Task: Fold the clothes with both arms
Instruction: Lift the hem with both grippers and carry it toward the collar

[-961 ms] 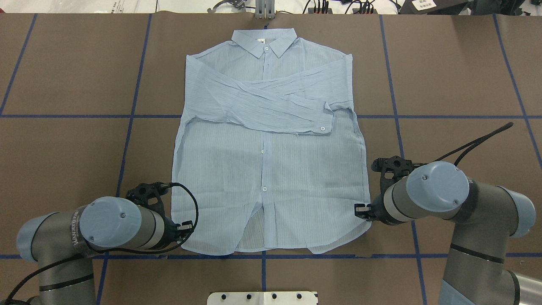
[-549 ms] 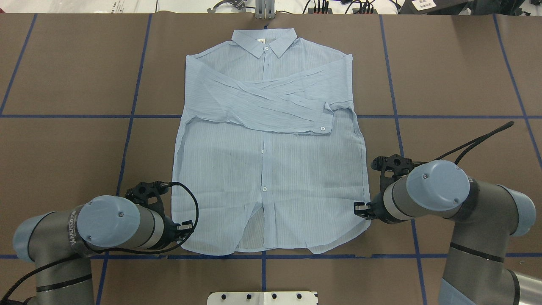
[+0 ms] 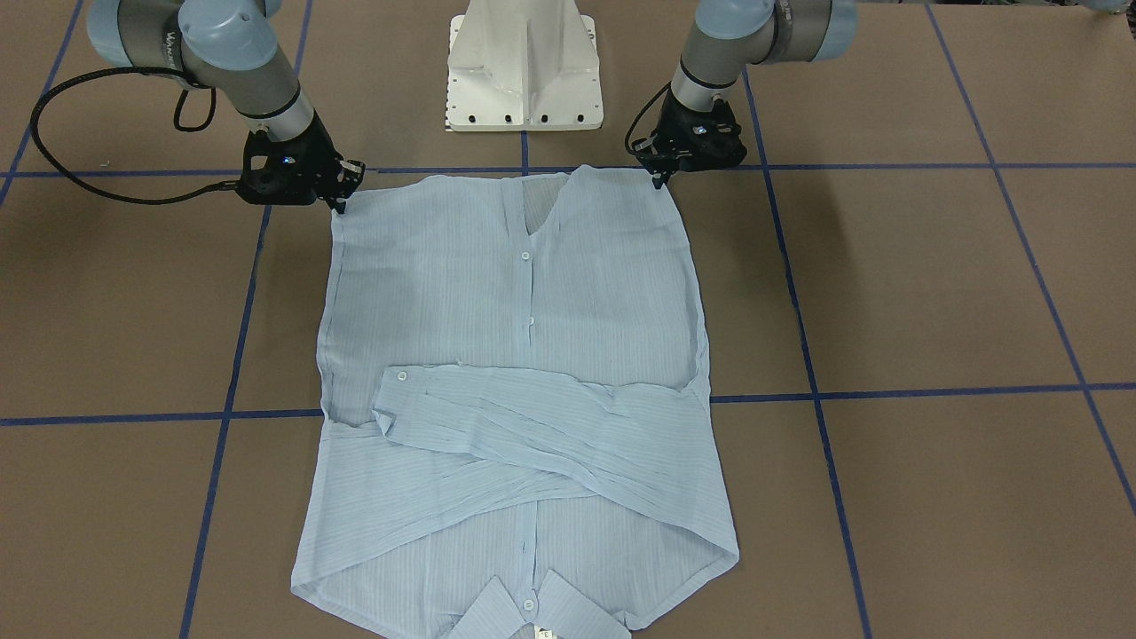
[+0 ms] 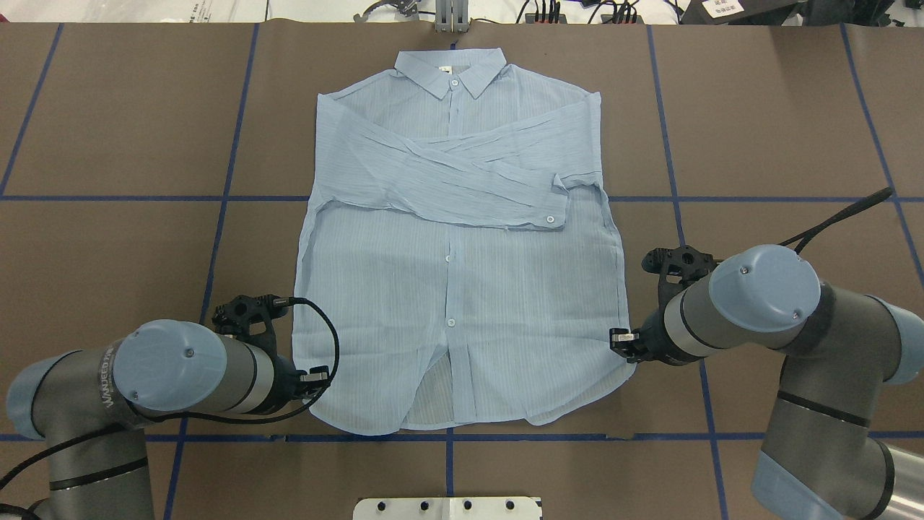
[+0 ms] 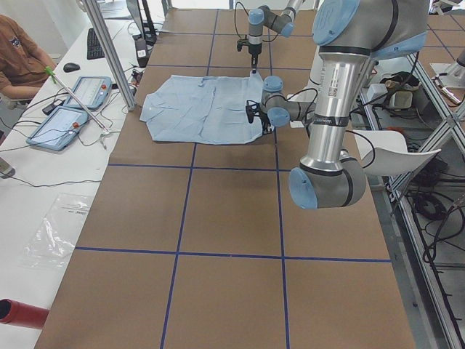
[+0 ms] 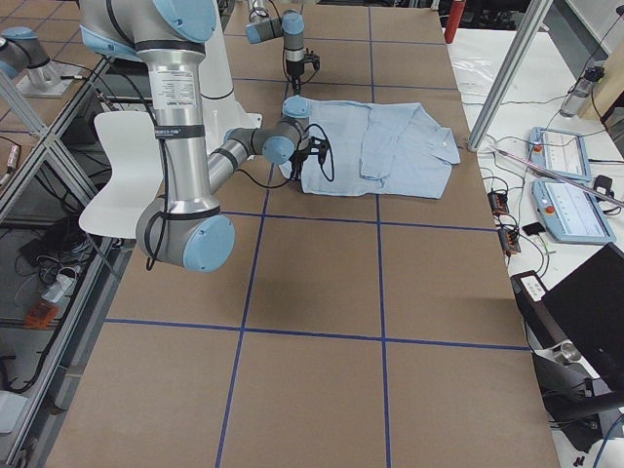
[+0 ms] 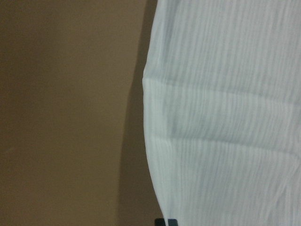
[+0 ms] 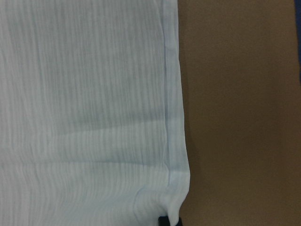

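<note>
Brown table (image 4: 758, 130), blue grid lines (image 4: 108, 197); light blue shirt (image 4: 462, 303) flat, sleeves crossed over chest.

- Left arm (image 4: 180, 368), lower left of the overhead view: white capitals run along its grey band, roughly "WANDEED P…", and the rest curves out of sight.
- Right arm (image 3: 240, 53), upper left of the front-facing view: the same white lettering, readable only as "WANDE…".
- Shirt (image 4: 455, 289): a small white tag (image 4: 444, 69) inside the collar, print too small to read.
- Sticker (image 5: 336, 81) on the near arm's upright tube, upper right of the left side view: print illegible.
</note>
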Tool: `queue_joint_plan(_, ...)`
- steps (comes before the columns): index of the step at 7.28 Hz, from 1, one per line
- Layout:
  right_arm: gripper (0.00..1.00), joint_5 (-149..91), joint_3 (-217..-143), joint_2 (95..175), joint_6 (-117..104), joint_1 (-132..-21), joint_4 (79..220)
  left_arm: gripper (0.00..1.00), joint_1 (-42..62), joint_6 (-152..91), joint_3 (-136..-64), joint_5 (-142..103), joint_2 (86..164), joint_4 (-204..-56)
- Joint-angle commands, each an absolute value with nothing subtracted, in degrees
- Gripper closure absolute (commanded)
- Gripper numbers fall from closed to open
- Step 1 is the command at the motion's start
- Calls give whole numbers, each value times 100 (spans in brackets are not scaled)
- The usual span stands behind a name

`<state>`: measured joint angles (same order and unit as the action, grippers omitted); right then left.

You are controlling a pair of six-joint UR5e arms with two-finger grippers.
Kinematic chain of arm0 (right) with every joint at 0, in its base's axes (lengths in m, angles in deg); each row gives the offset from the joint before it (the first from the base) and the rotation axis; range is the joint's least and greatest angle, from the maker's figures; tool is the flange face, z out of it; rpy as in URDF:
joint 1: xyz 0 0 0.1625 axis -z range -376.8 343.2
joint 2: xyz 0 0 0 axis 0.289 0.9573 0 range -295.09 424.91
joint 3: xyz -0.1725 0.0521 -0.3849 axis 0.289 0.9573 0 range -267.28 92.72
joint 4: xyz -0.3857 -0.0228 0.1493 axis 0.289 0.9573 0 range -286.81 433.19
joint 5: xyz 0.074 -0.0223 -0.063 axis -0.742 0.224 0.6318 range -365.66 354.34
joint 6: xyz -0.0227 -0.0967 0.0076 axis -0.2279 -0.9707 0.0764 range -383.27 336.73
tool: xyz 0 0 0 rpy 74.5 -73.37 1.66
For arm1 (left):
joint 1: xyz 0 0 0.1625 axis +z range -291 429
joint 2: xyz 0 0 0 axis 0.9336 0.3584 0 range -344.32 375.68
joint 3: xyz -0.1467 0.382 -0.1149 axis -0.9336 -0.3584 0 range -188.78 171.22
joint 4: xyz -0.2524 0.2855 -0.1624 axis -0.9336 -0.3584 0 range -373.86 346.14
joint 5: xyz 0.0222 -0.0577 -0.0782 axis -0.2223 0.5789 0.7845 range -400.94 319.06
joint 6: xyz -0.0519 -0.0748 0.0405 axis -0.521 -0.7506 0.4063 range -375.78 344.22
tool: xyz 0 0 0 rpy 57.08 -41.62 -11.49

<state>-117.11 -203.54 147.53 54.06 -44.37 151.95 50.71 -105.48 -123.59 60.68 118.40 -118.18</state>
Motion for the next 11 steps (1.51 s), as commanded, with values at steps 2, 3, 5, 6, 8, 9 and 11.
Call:
queue_joint_plan(2,100,-11991,-20383,14700,5373,-4781,15194,100,4896,-10219,-12401,6084,11851,-11845)
queue_joint_plan(3,100,-12140,-20374,14709,5364,-4887,15185,100,4852,-10122,-12488,6084,11843,-11862)
queue_joint_plan(5,100,-12316,-20374,14700,5364,-5054,15185,100,4738,-10024,-12682,6311,11781,-11871)
queue_joint_plan(6,100,-12369,-20374,14700,5338,-5142,15185,100,4677,-10024,-12691,6365,11764,-11897)
queue_joint_plan(8,100,-12545,-20374,14700,5276,-5326,15185,100,4518,-10033,-12726,6374,11781,-11933)
queue_joint_plan(9,100,-12615,-20374,14709,5276,-5414,15185,100,4396,-10033,-12726,6548,11807,-11968)
queue_joint_plan(11,100,-12791,-20365,14709,5171,-5590,15194,100,4210,-9990,-12717,6840,11764,-12152)
